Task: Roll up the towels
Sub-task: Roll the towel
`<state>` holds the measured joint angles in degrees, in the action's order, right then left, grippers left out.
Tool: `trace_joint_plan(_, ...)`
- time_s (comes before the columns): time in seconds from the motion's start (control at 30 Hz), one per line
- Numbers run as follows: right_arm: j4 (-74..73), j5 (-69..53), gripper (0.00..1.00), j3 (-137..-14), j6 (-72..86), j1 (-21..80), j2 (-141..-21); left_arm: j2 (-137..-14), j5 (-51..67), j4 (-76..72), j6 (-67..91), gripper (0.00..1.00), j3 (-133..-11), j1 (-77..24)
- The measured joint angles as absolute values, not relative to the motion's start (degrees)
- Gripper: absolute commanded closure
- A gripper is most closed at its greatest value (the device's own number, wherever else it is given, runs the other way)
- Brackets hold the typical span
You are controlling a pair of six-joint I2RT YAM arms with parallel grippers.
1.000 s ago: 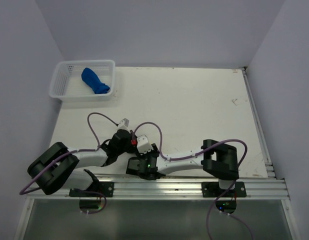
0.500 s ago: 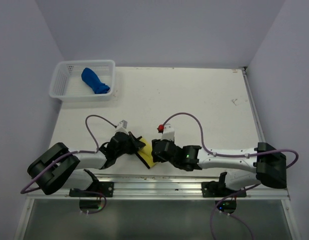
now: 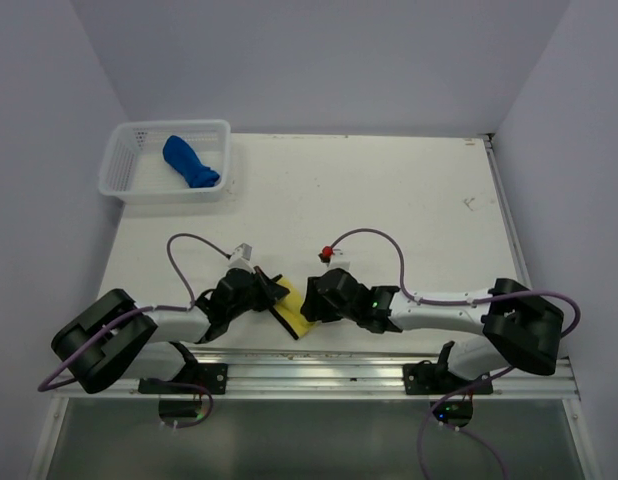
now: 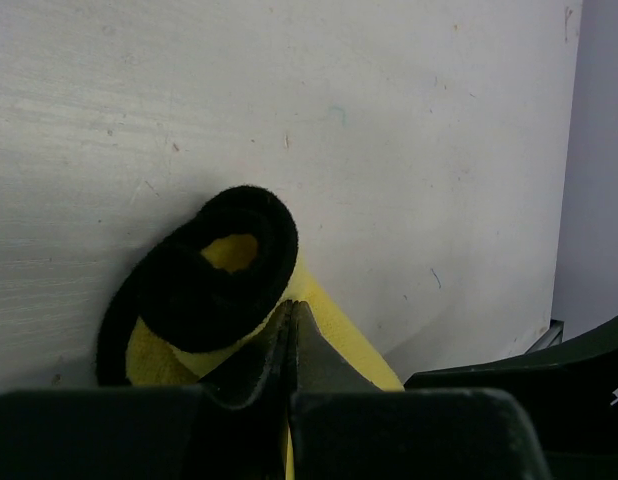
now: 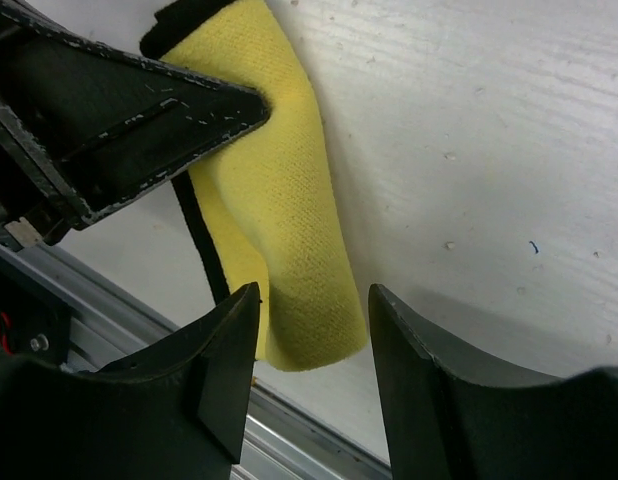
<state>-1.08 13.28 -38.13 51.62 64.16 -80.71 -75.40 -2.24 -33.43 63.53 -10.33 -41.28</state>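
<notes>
The yellow towel [image 5: 289, 200] was a nubbly woven cloth with fuzzy black edging; the blue towel [image 3: 191, 163] looked soft and matt. The table [image 3: 389, 200] was white, matt and scuffed, the basket [image 3: 164, 195] white plastic mesh

Diffuse overhead light, even and bright: the white table [image 3: 389, 200] shows no glare, only faint soft-edged shadows. Overhead view sharp throughout. Left wrist view: the left gripper [image 4: 291, 315], at 6 o'clock, is dark and blurred. Right wrist view: the yellow towel [image 5: 289, 200] shows a crisp weave; the right gripper [image 5: 312, 292], at 6 o'clock, is slightly soft.
</notes>
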Motion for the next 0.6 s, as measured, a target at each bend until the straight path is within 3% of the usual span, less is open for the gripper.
trace_joint_plan(0.43,5.0,10.3,0.51,-33.3,52.4,64.2,-83.5,-75.4,-2.4,-34.3,63.5,1.0,-9.8,-41.4)
trace_joint_plan(0.53,5.4,9.9,0.54,-33.5,50.3,64.6,-83.9,-75.6,-2.4,-34.5,63.5,1.0,-9.8,-41.4)
trace_joint_plan(0.6,4.9,10.0,0.63,-34.4,48.0,65.7,-84.3,-75.7,-2.4,-34.7,63.5,1.0,-9.8,-41.4)
